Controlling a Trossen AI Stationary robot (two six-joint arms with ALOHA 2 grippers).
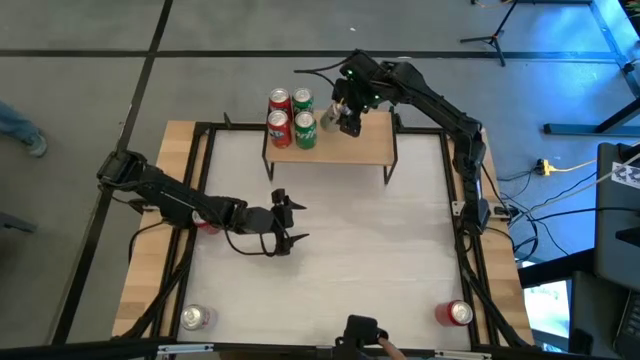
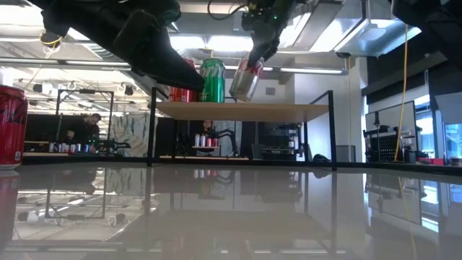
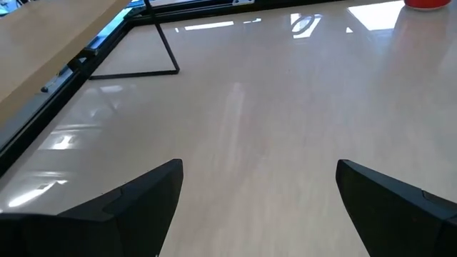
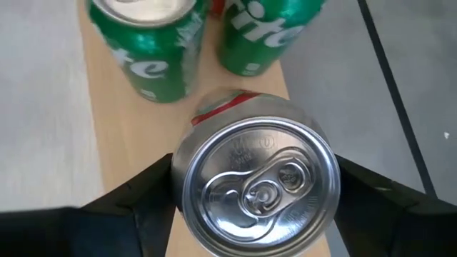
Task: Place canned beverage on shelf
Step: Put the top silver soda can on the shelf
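Observation:
The shelf (image 1: 350, 150) is a low light-wood board on thin black legs at the table's far side. Two red cans (image 1: 279, 112) and two green cans (image 1: 304, 130) stand on its left part. My right gripper (image 1: 345, 115) is over the shelf beside the green cans, opening around a silver can with red print (image 2: 245, 78). My left gripper (image 1: 290, 225) is open and empty low over the table's middle, and its wrist view (image 3: 257, 207) shows only bare tabletop between the fingers. My right gripper is around the silver can's side walls (image 4: 183, 189) just below its top rim, one finger (image 4: 143, 203) on each side. The fingers come slanting down from above. The can is tilted, its lower end (image 2: 238, 95) just over the shelf board; whether it touches the board I cannot tell.
A silver can (image 1: 197, 317) stands at the near left corner, a red can (image 1: 455, 313) at the near right, and another red can (image 1: 207, 226) by my left arm. Black frame rails (image 1: 200, 200) edge the table. The shelf's right half (image 1: 375, 145) is bare.

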